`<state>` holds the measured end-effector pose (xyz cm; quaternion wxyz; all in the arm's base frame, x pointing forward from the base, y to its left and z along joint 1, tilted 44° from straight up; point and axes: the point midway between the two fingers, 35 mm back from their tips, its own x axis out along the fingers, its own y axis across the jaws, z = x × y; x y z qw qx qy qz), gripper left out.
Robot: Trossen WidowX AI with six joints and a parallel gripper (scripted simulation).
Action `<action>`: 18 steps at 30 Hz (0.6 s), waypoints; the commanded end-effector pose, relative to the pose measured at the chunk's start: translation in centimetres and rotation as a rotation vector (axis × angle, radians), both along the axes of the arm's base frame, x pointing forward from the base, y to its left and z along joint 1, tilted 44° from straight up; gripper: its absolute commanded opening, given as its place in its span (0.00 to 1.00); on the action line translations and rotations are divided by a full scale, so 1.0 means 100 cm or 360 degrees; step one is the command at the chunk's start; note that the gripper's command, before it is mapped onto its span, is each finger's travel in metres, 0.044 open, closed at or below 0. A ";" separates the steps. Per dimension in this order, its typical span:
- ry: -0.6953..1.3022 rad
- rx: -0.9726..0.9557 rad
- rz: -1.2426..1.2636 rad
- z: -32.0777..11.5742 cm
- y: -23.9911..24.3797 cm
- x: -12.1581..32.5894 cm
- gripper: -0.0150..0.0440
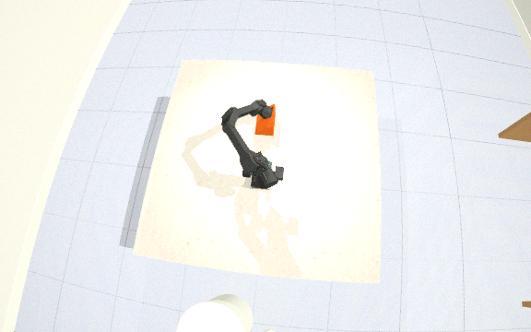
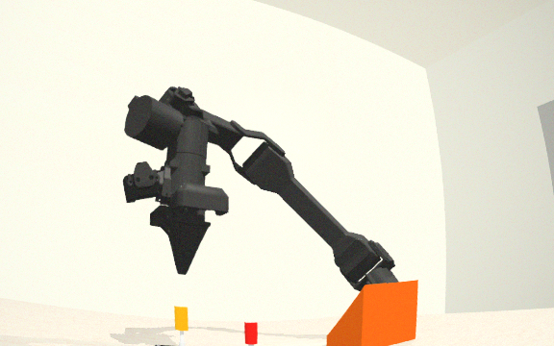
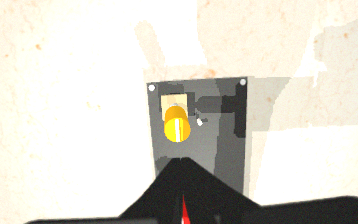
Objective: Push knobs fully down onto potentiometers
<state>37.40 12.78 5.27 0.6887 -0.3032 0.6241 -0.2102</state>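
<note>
Your gripper (image 2: 183, 273) (image 3: 180, 165) hovers above the yellow knob (image 2: 181, 318) (image 3: 177, 125)
Its fingertips are pressed together, holding nothing; the red knob (image 2: 251, 333) stands apart.

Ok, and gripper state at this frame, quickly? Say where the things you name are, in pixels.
Gripper (image 2: 183, 273) (image 3: 180, 165): closed, holding nothing, fingertips above the yellow knob (image 2: 181, 318) (image 3: 177, 129).
</note>
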 end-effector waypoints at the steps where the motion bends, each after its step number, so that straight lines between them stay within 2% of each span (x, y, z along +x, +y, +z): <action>1: 0.0016 -0.0012 0.0003 -0.004 -0.004 0.004 0.25; 18: 0.0015 -0.0013 0.0003 -0.024 -0.022 0.007 0.25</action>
